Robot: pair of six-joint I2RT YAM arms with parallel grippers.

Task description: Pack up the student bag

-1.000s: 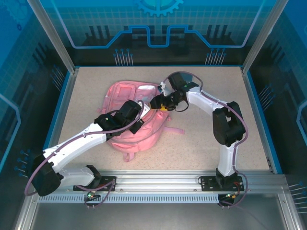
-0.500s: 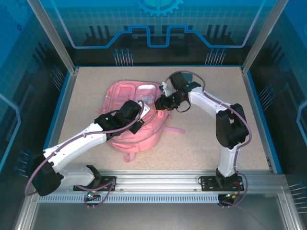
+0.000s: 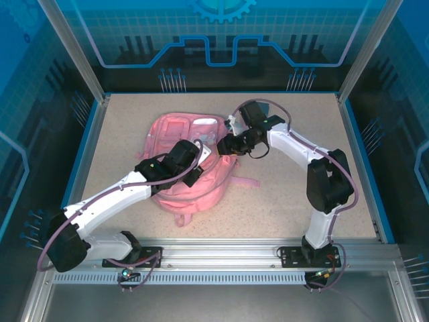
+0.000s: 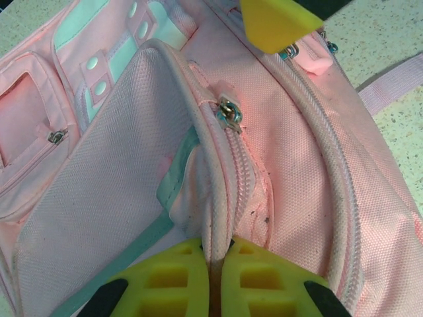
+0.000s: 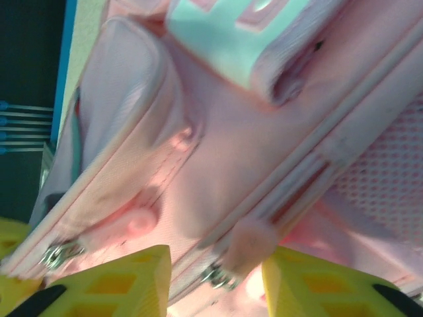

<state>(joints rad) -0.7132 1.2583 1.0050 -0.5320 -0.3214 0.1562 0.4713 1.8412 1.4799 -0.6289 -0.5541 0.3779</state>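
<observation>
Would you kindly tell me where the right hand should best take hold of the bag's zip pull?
Probably the soft pink tab, not the small metal slider beside it: the tab stands out from the bag and lies between the right hand's open fingers. Come in from the right, as the hand points, closing across the tab.

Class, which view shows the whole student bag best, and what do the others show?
Top external: the student bag shows almost whole, though the left arm crosses it. Left wrist gives a close-up of its zip seam pinched in the left tool; right wrist, blurred fabric and zip pulls.
</observation>
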